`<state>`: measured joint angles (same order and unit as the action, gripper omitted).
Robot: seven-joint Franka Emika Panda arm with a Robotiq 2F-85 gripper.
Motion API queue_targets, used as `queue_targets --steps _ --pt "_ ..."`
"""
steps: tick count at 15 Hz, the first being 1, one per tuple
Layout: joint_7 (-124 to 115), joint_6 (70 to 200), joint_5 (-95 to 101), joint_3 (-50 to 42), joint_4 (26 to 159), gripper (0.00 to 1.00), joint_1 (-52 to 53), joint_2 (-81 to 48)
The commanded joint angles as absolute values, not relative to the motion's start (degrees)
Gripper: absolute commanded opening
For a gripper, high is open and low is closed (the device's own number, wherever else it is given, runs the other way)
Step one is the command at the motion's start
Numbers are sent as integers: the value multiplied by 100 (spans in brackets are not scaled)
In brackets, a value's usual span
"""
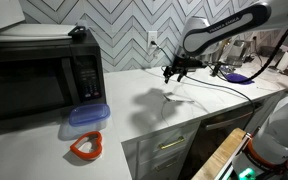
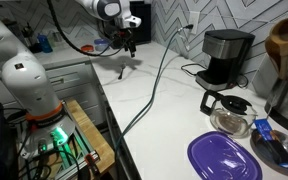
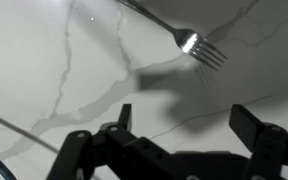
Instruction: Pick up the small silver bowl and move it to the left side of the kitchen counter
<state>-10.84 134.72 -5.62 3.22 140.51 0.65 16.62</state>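
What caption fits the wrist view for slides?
Wrist view: open tool above the white veined kitchen counter, a shiny silver metal fork lying just beyond it.

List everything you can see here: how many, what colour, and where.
kitchen counter: one, white, runs along the tiled wall
microwave: one, black, on the counter by the wall
container: one, clear with a blue lid, in front of the microwave
ring-shaped item: one, orange-red, near the counter's front edge
fork: one, silver, flat on the counter near the end effector
coffee maker: one, black, against the wall
carafe: one, clear glass, in front of the coffee maker
purple dish: one, beside the carafe
small silver bowl: one, dark inside, next to the purple dish
cable: one, grey, across the counter
robot arm: one, white and black, over the counter
end effector: one, black, open
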Motion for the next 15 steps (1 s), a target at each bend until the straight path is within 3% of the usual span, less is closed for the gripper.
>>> queue_targets --steps 1,7,15 --pt "-1087 13459 -557 309 14043 100 77 1662" --pt "-1153 13462 -520 288 14043 100 22 1673" --pt "-1972 13601 -391 -226 14221 100 -883 2224"
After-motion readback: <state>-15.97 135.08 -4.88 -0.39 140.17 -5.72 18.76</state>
